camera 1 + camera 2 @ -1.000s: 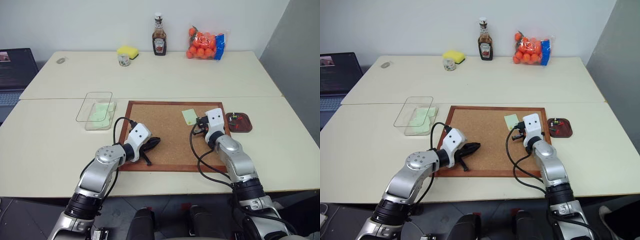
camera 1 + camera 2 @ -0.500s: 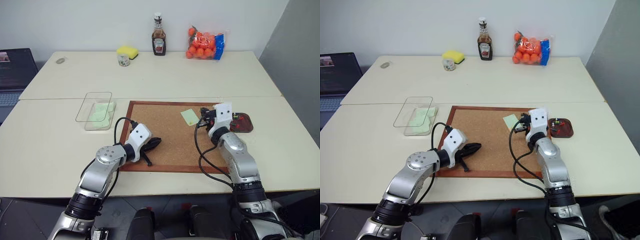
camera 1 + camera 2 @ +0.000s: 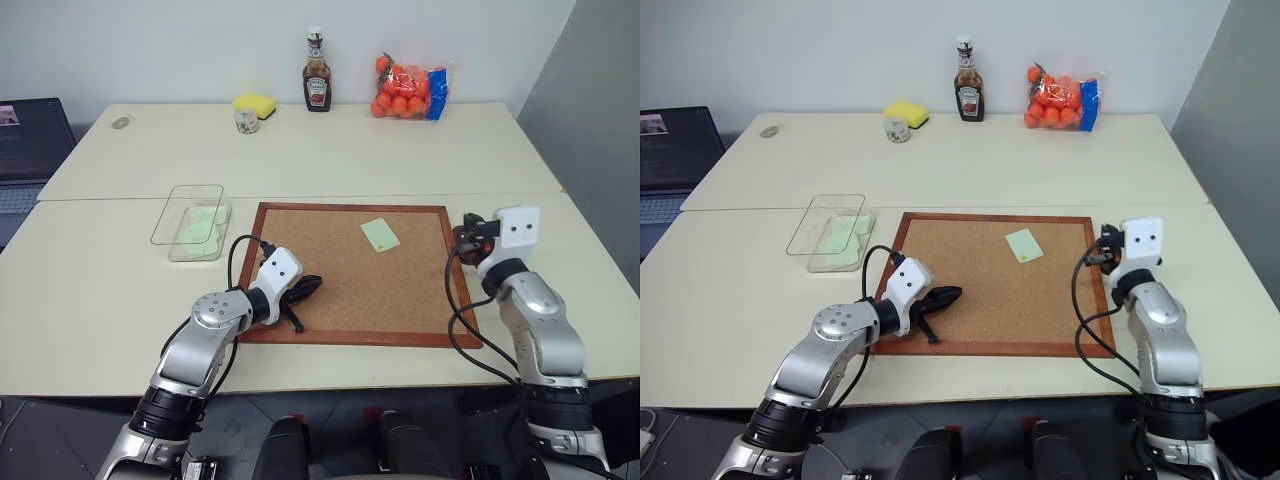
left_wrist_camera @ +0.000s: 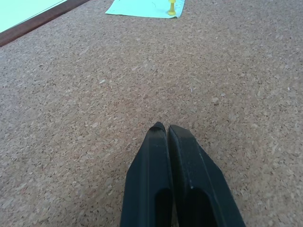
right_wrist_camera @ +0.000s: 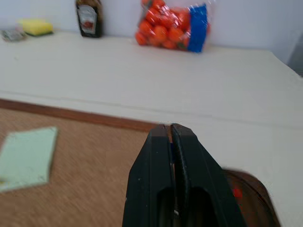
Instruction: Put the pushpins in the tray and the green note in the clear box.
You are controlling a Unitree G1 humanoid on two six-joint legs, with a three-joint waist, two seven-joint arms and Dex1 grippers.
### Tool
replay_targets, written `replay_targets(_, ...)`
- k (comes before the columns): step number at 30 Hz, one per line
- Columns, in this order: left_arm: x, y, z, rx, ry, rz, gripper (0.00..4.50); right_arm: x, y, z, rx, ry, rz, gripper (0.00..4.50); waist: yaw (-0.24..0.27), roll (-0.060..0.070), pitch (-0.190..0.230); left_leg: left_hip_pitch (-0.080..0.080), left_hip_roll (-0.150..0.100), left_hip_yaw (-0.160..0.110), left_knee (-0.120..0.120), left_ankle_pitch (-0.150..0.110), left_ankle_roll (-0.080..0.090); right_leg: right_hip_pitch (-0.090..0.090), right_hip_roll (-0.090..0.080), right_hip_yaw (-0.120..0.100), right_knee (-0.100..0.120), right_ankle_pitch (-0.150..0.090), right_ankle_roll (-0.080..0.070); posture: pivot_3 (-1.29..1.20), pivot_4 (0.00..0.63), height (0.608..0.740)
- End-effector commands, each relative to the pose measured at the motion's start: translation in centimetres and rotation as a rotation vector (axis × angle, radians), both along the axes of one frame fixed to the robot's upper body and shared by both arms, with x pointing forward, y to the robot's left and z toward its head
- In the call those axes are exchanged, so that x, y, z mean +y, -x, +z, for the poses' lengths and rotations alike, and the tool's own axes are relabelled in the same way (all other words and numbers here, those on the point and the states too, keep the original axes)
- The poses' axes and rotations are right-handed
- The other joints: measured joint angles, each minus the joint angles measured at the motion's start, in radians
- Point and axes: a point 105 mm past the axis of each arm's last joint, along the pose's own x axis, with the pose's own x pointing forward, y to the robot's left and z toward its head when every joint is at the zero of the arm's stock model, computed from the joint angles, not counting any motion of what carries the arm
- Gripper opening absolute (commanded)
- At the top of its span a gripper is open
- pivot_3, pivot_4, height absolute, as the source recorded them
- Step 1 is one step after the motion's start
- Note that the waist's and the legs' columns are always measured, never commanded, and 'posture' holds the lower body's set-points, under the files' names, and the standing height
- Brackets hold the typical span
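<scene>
Left eye view: right gripper (image 3: 468, 228) has swung off the cork board (image 3: 330, 300) toward the tray (image 5: 253, 196), and now hangs over it, fingers pressed together. Whether a pushpin sits between them, cannot tell (too small). Red pin head (image 5: 237, 193) shows in the tray's dish. The green note (image 3: 380, 234) lies uncovered on the board's far right part, one yellow pushpin (image 4: 171, 5) upright in its edge. Left gripper (image 4: 163, 128), fingers together and empty, has not shifted; it hovers low over the cork near the board's near left edge. Clear box (image 3: 190, 220) sits left of the board, pale green sheets already inside. Judgement: pin delivery under way; the note needs the yellow pin out first.
</scene>
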Motion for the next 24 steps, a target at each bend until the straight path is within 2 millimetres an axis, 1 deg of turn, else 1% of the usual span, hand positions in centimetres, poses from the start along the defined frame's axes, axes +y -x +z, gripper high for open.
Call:
replay_targets(1, -0.8, 1.1, -2.2, 0.093, -0.018, -0.038, 0.15, -1.7, 0.1, 0.5, 0.011, -0.009, -0.045, 0.09, 0.000, 0.000, 0.000, 0.000, 0.000, 0.001, 0.000, 0.000, 0.000, 0.000, 0.000, 0.000, 0.000, 0.000, 0.000, 0.00, 0.150, 0.740)
replay_targets(5, -0.8, 1.0, -2.2, 0.092, -0.017, -0.041, 0.15, -2.9, -0.4, 0.0, 0.039, -0.006, -0.085, 0.09, 0.000, 0.000, 0.000, 0.001, 0.000, 0.004, 0.000, 0.000, 0.000, 0.000, 0.000, 0.000, 0.000, 0.000, 0.001, 0.00, 0.150, 0.740)
replay_targets(13, -0.8, 1.1, -2.2, 0.092, -0.019, -0.042, 0.15, -4.1, -1.5, -0.9, 0.071, 0.010, -0.121, 0.09, 0.001, 0.000, 0.000, 0.001, 0.000, 0.006, 0.000, 0.000, 0.000, 0.000, 0.000, 0.002, 0.000, 0.001, 0.001, 0.00, 0.150, 0.740)
replay_targets(15, -0.8, 1.1, -2.2, 0.092, -0.019, -0.041, 0.15, -4.2, -1.6, -0.9, 0.069, 0.006, -0.125, 0.54, 0.001, 0.000, 0.000, 0.001, 0.000, 0.006, 0.000, 0.000, 0.000, 0.000, 0.000, 0.002, 0.000, 0.001, 0.002, 0.00, 0.150, 0.740)
replay_targets(17, -0.8, 1.1, -2.2, 0.093, -0.019, -0.039, 0.15, -4.2, -1.7, -0.9, 0.068, 0.002, -0.122, 0.86, 0.001, 0.000, 0.000, 0.001, 0.000, 0.007, 0.000, 0.000, 0.000, 0.000, 0.000, 0.002, 0.000, 0.001, 0.002, 0.00, 0.150, 0.740)
replay_targets(18, -0.8, 1.1, -2.2, 0.093, -0.019, -0.039, 0.15, -4.2, -1.7, -0.9, 0.067, 0.003, -0.121, 1.17, 0.001, 0.000, 0.000, 0.001, 0.000, 0.007, 0.000, 0.000, 0.000, 0.000, 0.000, 0.002, 0.000, 0.001, 0.002, 0.00, 0.150, 0.740)
replay_targets(20, -0.7, 1.1, -2.2, 0.093, -0.019, -0.037, 0.15, -4.1, -1.8, -0.8, 0.065, 0.006, -0.116, 1.51, 0.001, 0.000, 0.000, 0.001, 0.000, 0.007, 0.000, 0.000, 0.000, 0.000, 0.000, 0.002, 0.000, 0.001, 0.002, 0.00, 0.150, 0.740)
replay_targets(21, -0.7, 1.1, -2.2, 0.093, -0.019, -0.036, 0.15, -4.0, -1.8, -0.7, 0.063, 0.005, -0.115, 1.77, 0.001, 0.000, 0.000, 0.001, 0.000, 0.007, 0.000, 0.000, 0.000, 0.000, 0.000, 0.002, 0.000, 0.001, 0.002, 0.00, 0.150, 0.740)
replay_targets(24, -0.7, 1.1, -2.2, 0.093, -0.018, -0.036, 0.15, -4.0, -1.7, -0.6, 0.057, 0.002, -0.114, 1.77, 0.001, 0.000, 0.000, 0.001, 0.000, 0.007, 0.000, 0.000, 0.000, 0.000, 0.000, 0.002, -0.001, 0.001, 0.002, 0.00, 0.150, 0.740)
